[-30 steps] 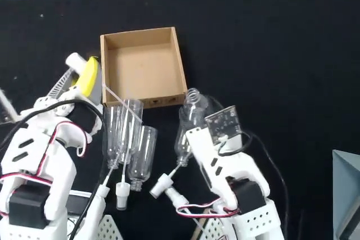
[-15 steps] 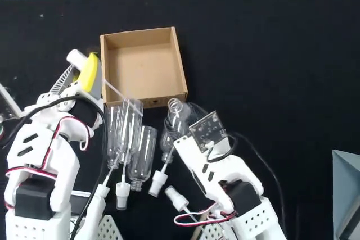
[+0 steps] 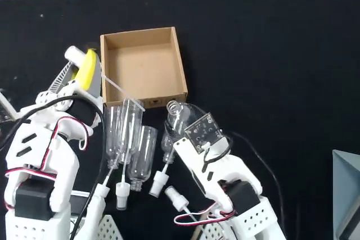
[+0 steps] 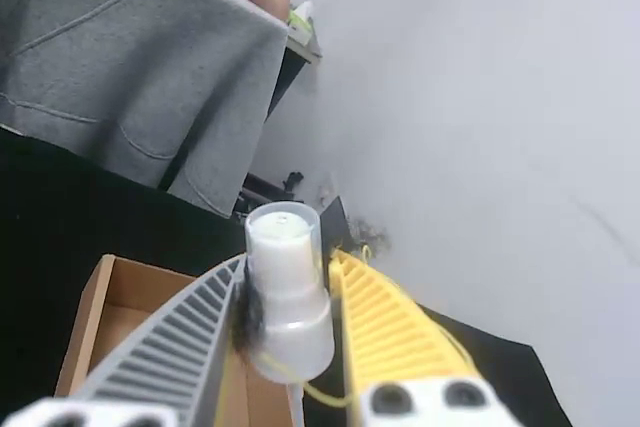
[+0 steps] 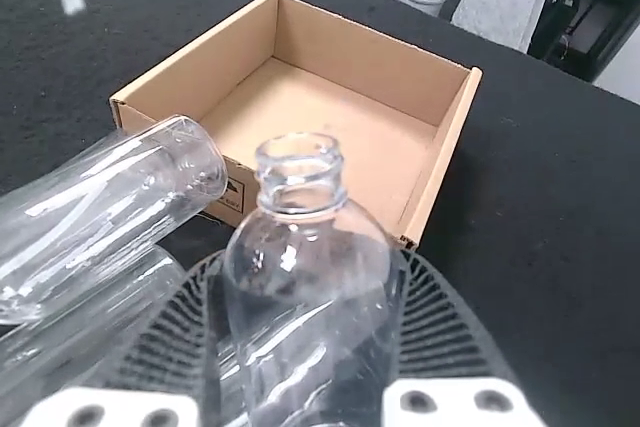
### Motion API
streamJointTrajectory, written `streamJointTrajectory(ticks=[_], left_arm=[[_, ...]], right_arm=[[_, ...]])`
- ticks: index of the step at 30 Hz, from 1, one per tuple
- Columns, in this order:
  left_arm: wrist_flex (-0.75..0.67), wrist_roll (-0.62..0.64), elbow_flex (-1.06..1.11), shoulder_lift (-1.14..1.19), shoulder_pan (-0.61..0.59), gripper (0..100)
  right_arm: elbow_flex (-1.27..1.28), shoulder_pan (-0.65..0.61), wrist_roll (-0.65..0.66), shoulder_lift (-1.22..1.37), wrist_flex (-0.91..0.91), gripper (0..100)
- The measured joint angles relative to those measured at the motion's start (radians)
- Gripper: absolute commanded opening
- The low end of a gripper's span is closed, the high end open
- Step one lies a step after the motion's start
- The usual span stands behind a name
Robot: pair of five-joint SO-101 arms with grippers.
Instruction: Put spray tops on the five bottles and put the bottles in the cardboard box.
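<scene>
The left gripper (image 3: 77, 63) is clamped narrowly on a white spray top (image 4: 287, 292), held raised beside the left wall of the cardboard box (image 3: 181, 66); the top's thin tube slants across the box's near left corner. The right gripper (image 5: 306, 277), jaws partly open, grips a clear bottle (image 5: 300, 209) neck-up at the box's near right corner. The box stands open left of centre on the black table (image 3: 281, 54). Three bottles (image 3: 122, 130) and loose spray tops (image 3: 159, 182) lie toward the table's near edge.

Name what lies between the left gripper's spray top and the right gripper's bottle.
High view: a corner of the cardboard box, crossed by the spray top's tube.
</scene>
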Motion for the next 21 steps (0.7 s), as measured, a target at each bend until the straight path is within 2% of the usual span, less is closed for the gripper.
streamJointTrajectory(ticks=[4,8,17,21], left_arm=[[-0.011,0.0,0.0,0.0,0.0,3],[-0.011,0.0,0.0,0.0,0.061,3],[-0.011,0.0,0.017,-0.005,0.101,3],[-0.011,0.0,0.035,0.002,0.129,3]], right_arm=[[0.0,0.0,0.029,0.0,0.0,8.4],[0.0,0.0,0.057,0.0,0.0,8.4],[0.0,-0.002,0.061,0.0,0.0,8.2],[0.0,-0.06,0.061,0.0,0.0,8.2]])
